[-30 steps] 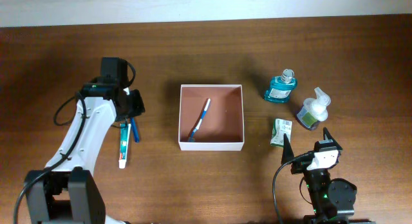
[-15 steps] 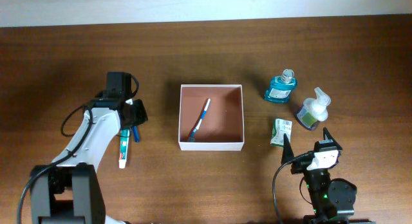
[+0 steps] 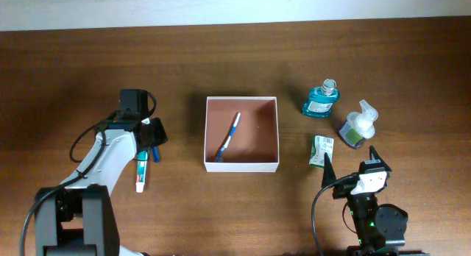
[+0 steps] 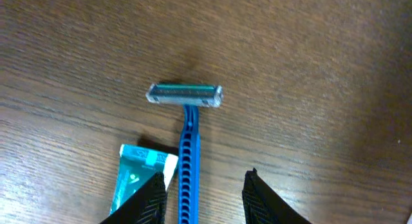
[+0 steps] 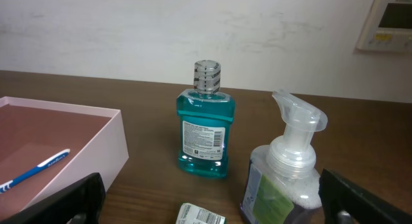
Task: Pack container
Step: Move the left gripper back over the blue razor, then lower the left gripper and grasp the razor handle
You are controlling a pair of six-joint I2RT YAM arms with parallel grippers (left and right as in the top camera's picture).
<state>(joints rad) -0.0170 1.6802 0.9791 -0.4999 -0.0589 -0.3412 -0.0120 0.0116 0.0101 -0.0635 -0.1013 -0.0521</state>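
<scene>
Near the left edge of the tabletop [image 3: 59, 79], left gripper [image 4: 205, 185] straddles a blue razor [image 4: 188, 153], jaws parted (not gripping); right gripper [image 5: 211, 185] gapes empty.

Wood grain fills the view as my left gripper [image 4: 205, 188] hangs over the table [image 4: 309, 69]. Its two dark fingers [image 4: 152, 199] poke in at 6 o'clock with the jaws parted. A razor [image 4: 188, 153] lies flat between them, its blue ribbed handle running down out of view and its head at 12 o'clock, set crosswise. Bare wood shows between the handle and the finger at its 3 o'clock. Just beside the handle at 9 o'clock lies a teal-and-white tube [image 4: 136, 176], partly covered by the other finger.
</scene>
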